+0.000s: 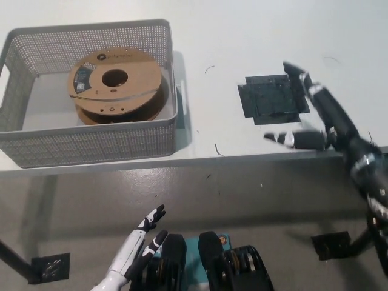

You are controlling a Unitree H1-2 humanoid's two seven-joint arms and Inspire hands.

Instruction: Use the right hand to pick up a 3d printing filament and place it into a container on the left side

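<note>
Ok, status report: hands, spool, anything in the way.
Right hand open, empty, over table edge by black tape patch. Left hand open, low, below table. Spool flat inside grey basket. Nothing in the way.

Filament spool: brown cardboard, matt.
Basket: grey perforated mesh, looks plastic, matt.
Tabletop: white, smooth.
Tape patch: dark, slightly glossy.

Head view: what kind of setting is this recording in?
Probably a lab or workshop test bench: a plain white table on a bare grey floor, a taped dark patch, and a filament spool in a mesh basket.
</note>
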